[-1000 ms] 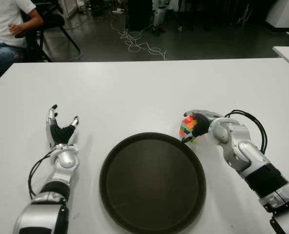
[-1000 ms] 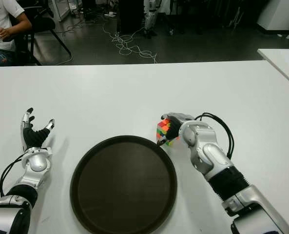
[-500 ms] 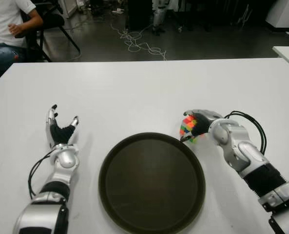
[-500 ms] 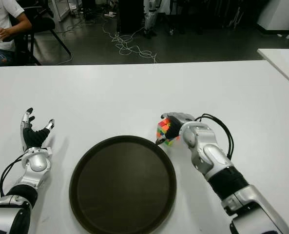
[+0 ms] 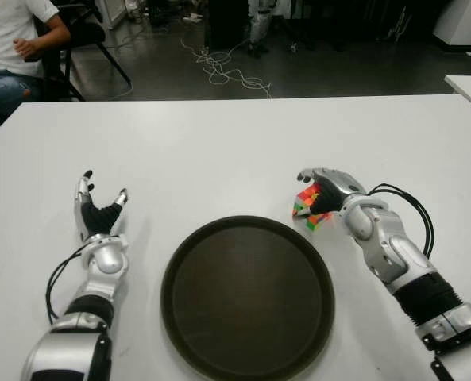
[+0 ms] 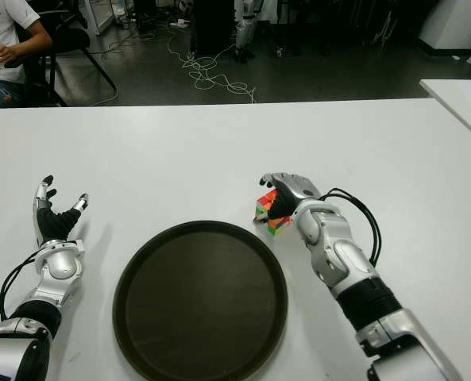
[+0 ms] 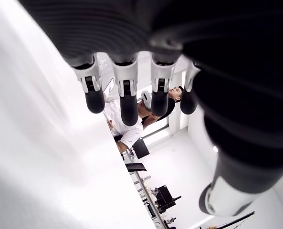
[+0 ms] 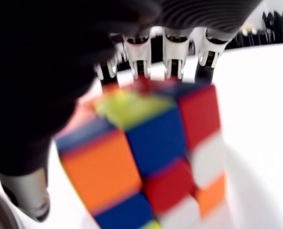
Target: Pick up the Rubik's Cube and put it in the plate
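Rubik's Cube [image 5: 310, 208]: on table at right hand [image 5: 324, 190], fingers closing over it, at plate's [image 5: 247, 294] 1 o'clock rim. Step: grasping. Next: shift toward 7 o'clock over plate, release. Left hand [image 5: 97, 210]: idle, fingers spread, at plate's 9 o'clock on table [image 5: 219, 151].

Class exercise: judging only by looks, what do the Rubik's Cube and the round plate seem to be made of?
Rubik's Cube, on the table at the right hand: probably hard plastic, with bright solid-colour tiles and crisp seams. Plate: dark brown, smooth and matte with a raised rim, likely plastic or coated metal; its look leaves that open.
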